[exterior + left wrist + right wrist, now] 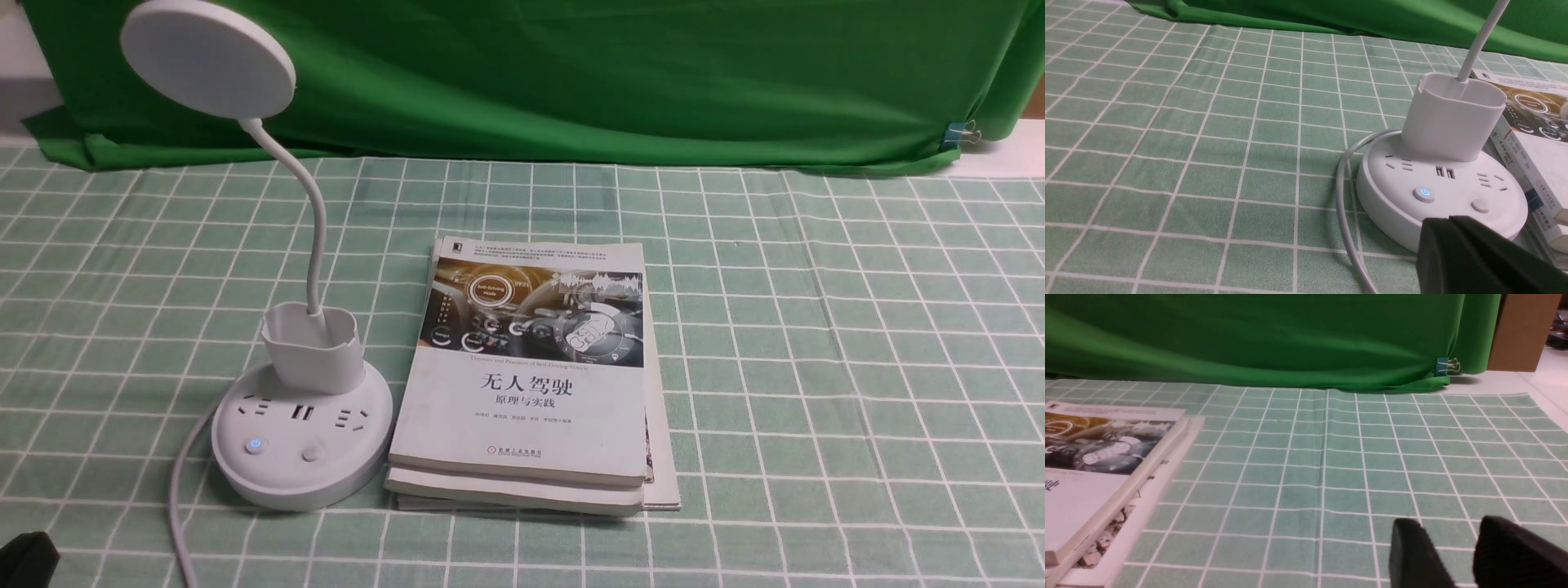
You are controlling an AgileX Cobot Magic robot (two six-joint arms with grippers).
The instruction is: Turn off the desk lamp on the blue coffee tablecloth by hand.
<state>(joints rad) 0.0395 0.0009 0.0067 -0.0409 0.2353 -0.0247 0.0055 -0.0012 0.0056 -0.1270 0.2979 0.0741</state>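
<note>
The white desk lamp (pixel 302 433) stands at the left on the pale green grid tablecloth (pixel 816 327), its disc head (pixel 208 59) up on the bent neck. Its round base carries a button with a blue light (pixel 255 445) and a plain button (pixel 311 453). In the left wrist view my left gripper (pixel 1449 219) is shut and empty, its tips just in front of the base (pixel 1392 204), short of the blue-lit button (pixel 1423 193) and the plain button (pixel 1479 205). My right gripper (pixel 1449 521) is open and empty, low over bare cloth.
A stack of white books (pixel 531 384) lies right beside the lamp base, also in the left wrist view (pixel 1539 163) and the right wrist view (pixel 1098 465). The lamp's white cable (pixel 178 490) runs toward the front edge. A dark green backdrop (pixel 571 73) hangs behind.
</note>
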